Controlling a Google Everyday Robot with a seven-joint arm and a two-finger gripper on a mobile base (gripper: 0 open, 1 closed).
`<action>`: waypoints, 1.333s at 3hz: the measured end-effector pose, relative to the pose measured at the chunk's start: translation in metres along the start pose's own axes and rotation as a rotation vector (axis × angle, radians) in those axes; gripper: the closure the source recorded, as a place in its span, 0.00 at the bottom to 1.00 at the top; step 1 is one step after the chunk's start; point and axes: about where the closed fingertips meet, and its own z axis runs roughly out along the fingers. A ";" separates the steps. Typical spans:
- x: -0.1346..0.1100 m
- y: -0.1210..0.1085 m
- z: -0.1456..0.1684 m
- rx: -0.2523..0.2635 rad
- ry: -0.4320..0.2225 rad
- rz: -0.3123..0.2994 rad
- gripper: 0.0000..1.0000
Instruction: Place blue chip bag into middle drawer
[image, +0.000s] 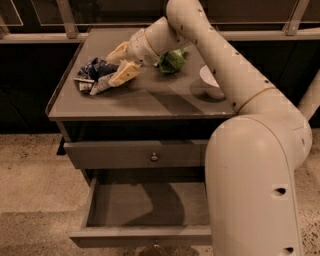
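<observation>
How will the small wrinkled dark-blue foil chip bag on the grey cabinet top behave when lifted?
The dark-blue foil chip bag lies crumpled and uneven, so it will probably flex and sag, not stay stiff. Its shiny foil might slip. The gripper, open at the bag's edge, would likely squash it slightly when closing.
</observation>
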 end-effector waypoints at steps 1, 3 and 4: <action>0.000 0.000 0.000 0.000 0.000 0.000 0.65; 0.000 0.000 0.000 0.000 0.000 0.000 1.00; -0.004 0.010 -0.007 -0.014 -0.007 0.007 1.00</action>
